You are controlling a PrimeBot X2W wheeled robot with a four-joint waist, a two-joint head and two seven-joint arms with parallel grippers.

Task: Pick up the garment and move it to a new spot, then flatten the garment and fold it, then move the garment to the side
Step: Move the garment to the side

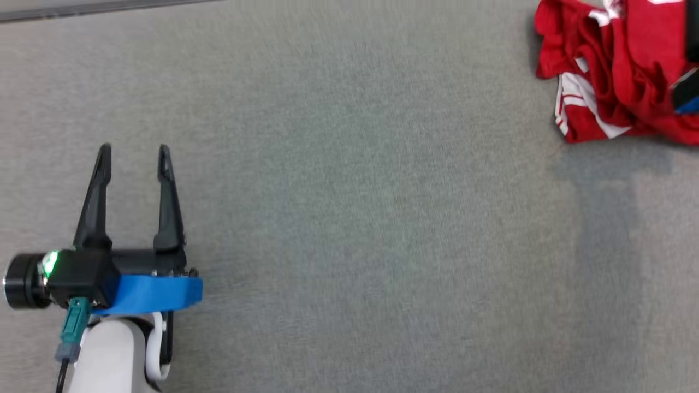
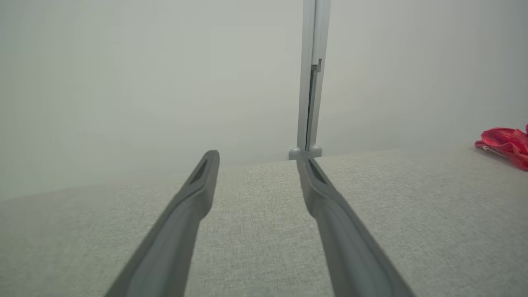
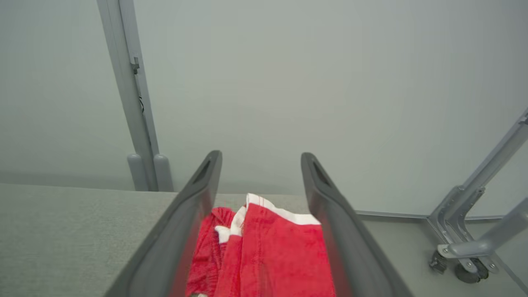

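Left end effector (image 1: 134, 153) is open: fingers spread, pointing up the head view, over bare grey worktop (image 1: 355, 218) at lower left, holding nothing. The garment (image 1: 617, 71), red with white trim, lies crumpled at the far top right of the head view, well apart from the left end effector and cut off by the frame edge. You get no clean long axis from it, it's a bunched heap. A white-striped hem edge faces lower left. Right end effector (image 3: 260, 156) is open too. In the right wrist view its fingers straddle the garment, with red cloth and a white band showing between them. Can't tell whether the fingers touch the cloth. A grey upright post (image 3: 128, 95) stands behind the worktop's far edge.
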